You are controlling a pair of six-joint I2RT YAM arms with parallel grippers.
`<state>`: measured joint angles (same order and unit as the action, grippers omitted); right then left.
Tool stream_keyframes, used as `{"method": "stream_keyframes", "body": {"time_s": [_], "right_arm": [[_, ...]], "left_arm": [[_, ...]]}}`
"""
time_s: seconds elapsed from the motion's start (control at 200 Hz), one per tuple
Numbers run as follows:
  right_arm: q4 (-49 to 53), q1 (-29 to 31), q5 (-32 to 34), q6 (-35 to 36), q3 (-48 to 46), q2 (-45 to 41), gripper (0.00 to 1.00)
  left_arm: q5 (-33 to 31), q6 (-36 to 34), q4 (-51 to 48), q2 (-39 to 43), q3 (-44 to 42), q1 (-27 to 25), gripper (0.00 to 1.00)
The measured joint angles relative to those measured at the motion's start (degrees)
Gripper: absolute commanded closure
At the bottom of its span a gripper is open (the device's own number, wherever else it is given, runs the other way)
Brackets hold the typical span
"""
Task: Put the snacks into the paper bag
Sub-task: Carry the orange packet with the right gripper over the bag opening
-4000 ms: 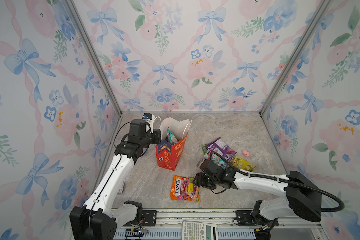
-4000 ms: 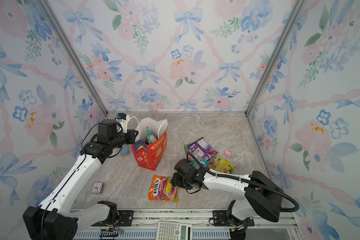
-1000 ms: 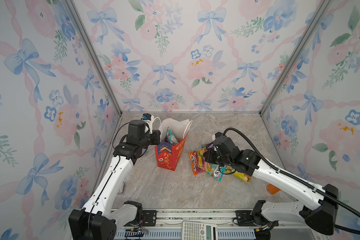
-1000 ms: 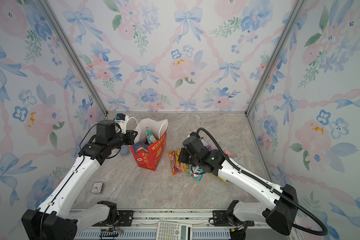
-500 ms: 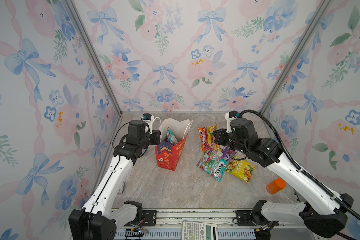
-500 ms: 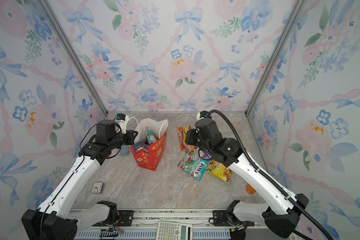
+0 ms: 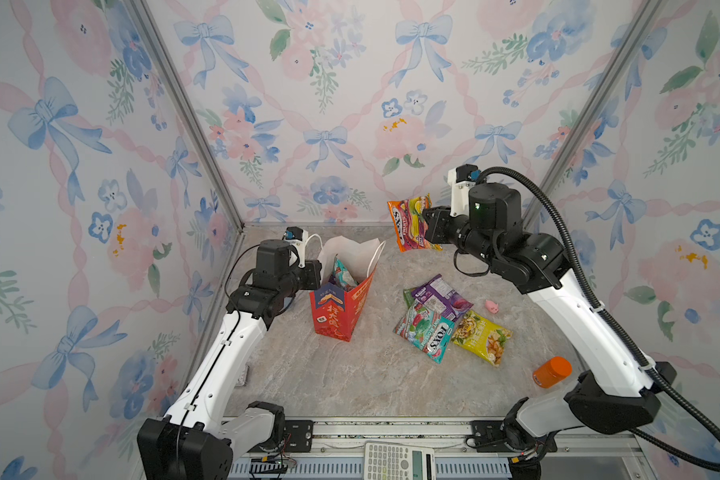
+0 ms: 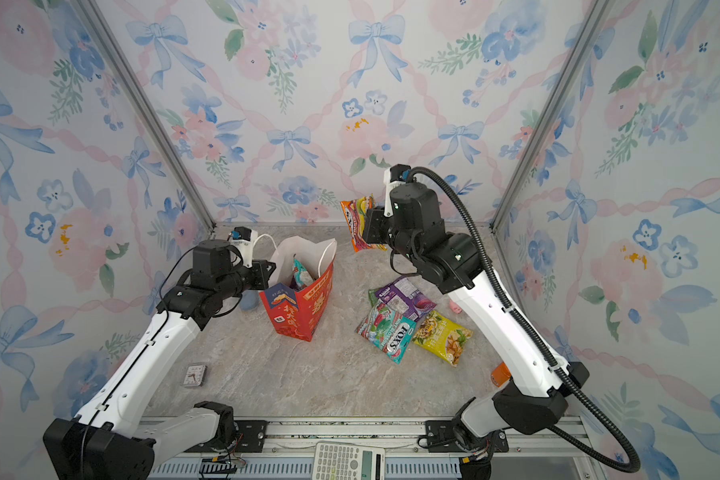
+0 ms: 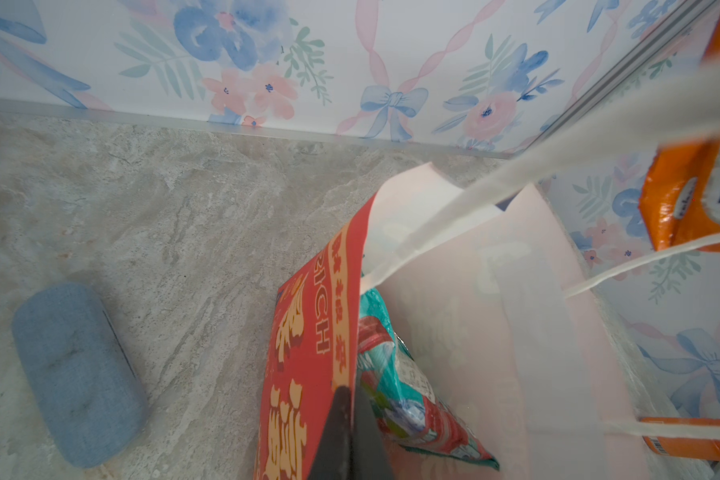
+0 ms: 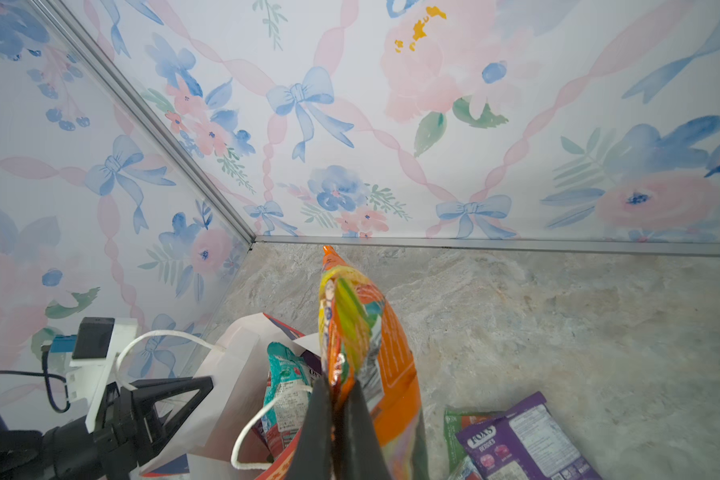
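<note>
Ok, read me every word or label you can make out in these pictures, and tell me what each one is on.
"RICH": side of the red paper bag.
"FOX'S": teal packet lying outside the bag.
"FOX'S BERRIES": purple packet.
"FOX'S": orange packet held in the right tool.
Too small or blurred: the bag's gold characters, yellow packet, calculator keys, orange bottle label.

The paper bag stands left of the loose snacks — a packet inside it.
</note>
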<state>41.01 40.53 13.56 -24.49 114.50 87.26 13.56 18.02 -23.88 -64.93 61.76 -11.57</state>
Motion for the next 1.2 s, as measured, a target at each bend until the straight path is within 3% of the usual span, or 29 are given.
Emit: {"method": "stream_keyframes", "body": {"time_s": [0.44, 0.58, 0.805, 1.2], "right_arm": [[5.0, 0.2, -6.3, 5.3, 29.2, 20.2, 1.00], [7.3, 1.6, -8.5, 6.7, 34.7, 24.4, 1.00], [10.9, 5.8, -10.3, 8.9, 33.2, 24.6, 1.00], [13.7, 8.3, -10.5, 10.8, 19.0, 20.9, 1.00]], "left_arm": [[0.5, 0.0, 0.0, 0.0, 0.0, 0.0, 1.00], [0.5, 0.0, 0.0, 0.0, 0.0, 0.0, 1.00], [0.5, 0.0, 0.0, 0.0, 0.0, 0.0, 1.00], [0.4, 0.0, 0.0, 0.0, 0.0, 0.4, 1.00]]}}
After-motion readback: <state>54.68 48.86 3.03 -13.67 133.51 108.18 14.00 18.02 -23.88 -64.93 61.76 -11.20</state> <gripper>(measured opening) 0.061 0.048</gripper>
